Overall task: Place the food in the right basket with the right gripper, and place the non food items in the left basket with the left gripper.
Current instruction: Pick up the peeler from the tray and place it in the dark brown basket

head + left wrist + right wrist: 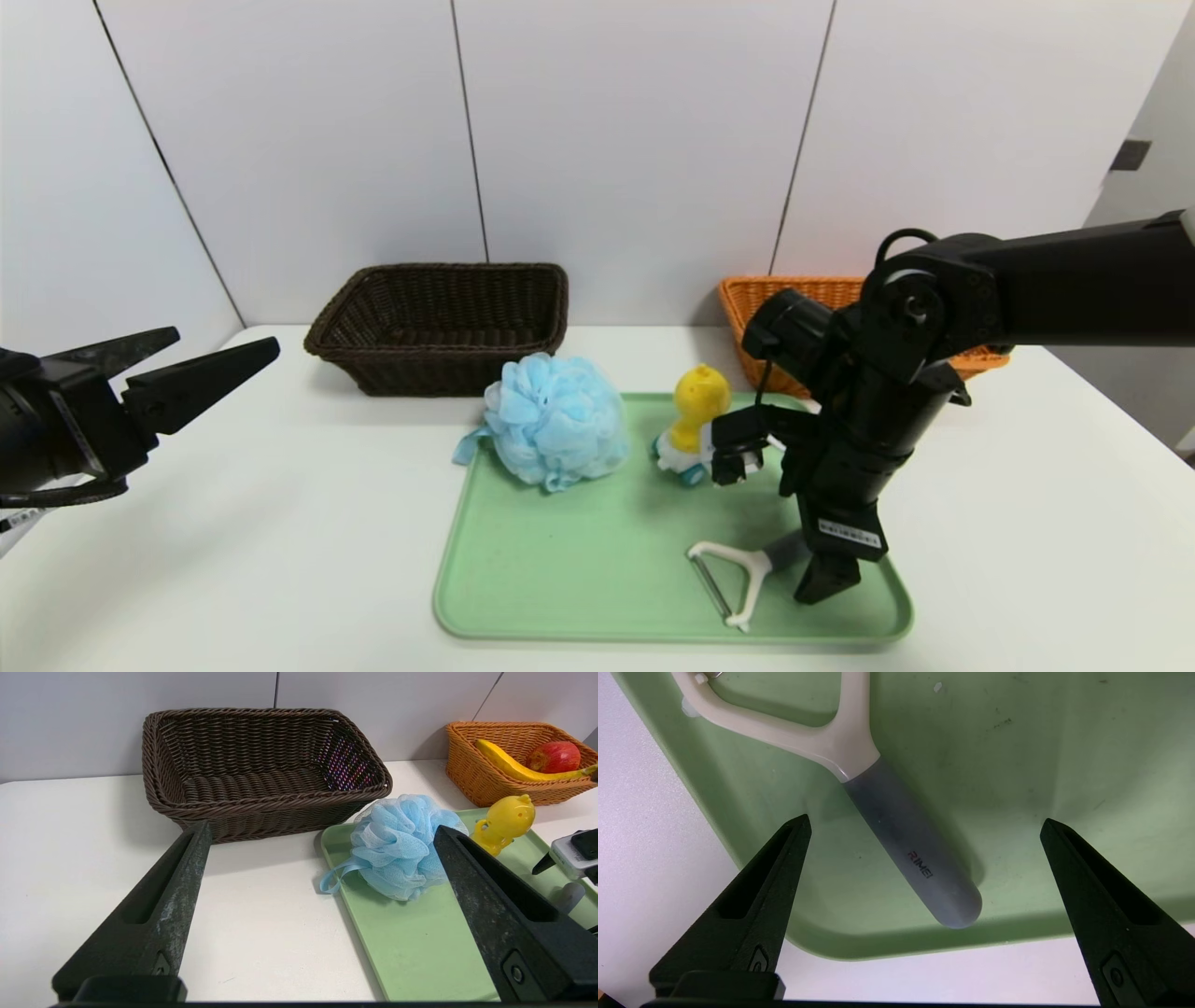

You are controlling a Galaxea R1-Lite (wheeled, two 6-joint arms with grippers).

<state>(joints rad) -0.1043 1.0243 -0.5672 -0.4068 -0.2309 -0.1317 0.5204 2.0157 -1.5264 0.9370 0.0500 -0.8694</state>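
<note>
I hold the right gripper (924, 826) wide open and empty above the peeler (896, 826), at the green tray's (560, 579) four o'clock; left gripper (224, 359) open, parked at nine.

White panelled wall (635, 140), white table (280, 523)
</note>
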